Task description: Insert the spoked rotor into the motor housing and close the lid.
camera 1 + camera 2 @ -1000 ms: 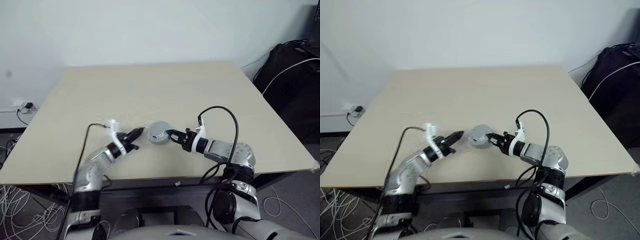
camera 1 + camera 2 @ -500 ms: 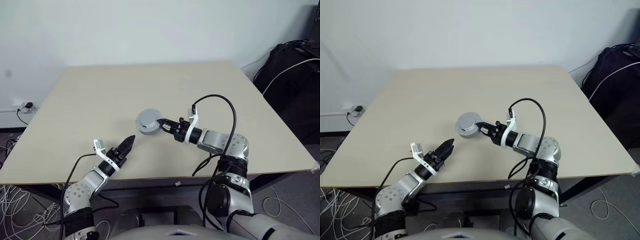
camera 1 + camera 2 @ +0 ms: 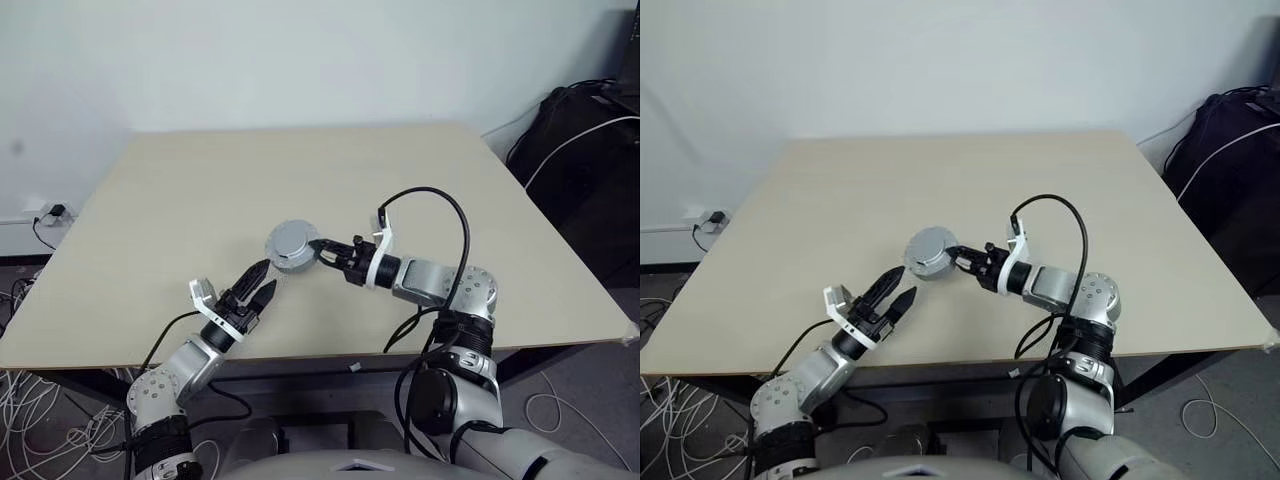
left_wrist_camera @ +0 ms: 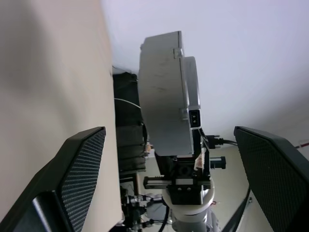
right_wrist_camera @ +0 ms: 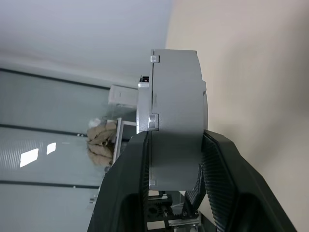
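Note:
A round grey casing, the motor housing with the lid seemingly seated on it, hangs just above the table near its middle. My right gripper is shut on its rim from the right. In the right wrist view the casing shows edge-on between the black fingers. My left gripper stands open and holds nothing, apart from the casing, nearer the table's front edge. The left wrist view looks between its spread fingers at the casing. The spoked rotor is hidden.
A black bag with a white cable sits on the floor beyond the table's right side. Loose cables lie on the floor at the left, below a wall socket. A black cable loops above my right wrist.
My left gripper has pulled back from the casing toward the front edge, rolled and opened. My right gripper has lifted the casing and carried it left.

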Tool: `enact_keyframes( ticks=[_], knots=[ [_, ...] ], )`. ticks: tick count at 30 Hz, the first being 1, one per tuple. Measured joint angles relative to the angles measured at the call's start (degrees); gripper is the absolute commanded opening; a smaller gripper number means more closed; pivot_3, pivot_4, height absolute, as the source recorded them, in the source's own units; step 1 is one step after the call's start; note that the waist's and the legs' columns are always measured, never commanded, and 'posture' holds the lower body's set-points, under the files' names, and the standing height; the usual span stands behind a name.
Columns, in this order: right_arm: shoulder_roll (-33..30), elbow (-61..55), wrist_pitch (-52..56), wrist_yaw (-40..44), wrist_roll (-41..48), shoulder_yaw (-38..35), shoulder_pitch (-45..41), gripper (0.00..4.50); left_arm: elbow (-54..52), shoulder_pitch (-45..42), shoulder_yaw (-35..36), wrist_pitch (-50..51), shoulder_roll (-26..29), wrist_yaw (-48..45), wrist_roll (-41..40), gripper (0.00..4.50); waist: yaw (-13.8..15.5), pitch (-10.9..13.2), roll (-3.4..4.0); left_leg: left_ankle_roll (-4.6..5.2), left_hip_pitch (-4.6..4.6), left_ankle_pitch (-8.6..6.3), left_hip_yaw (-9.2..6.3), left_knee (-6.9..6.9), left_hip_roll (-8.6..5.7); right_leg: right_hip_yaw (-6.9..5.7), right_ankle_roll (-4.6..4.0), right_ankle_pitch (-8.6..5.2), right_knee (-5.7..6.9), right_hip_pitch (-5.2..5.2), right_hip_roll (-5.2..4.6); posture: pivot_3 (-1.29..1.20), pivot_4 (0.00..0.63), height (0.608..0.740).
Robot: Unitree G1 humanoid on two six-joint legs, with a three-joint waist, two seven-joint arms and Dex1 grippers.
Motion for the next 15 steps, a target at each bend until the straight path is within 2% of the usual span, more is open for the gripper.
enact_keyframes(
  ticks=[15],
  knots=[
    [1.6,-3.8,7.1,-0.5,0.8,1.2,1.7,1.24,3.9,-3.3,-2.9,-2.8,-0.1,-1.5,0.0,4.5,0.1,0.0,0.0,-0.01,-0.01,0.0,0.03,-0.12,0.01,0.03,-0.02,-0.01,-0.01,-0.09,0.0,0.0,0.0,0.74]
  ],
)
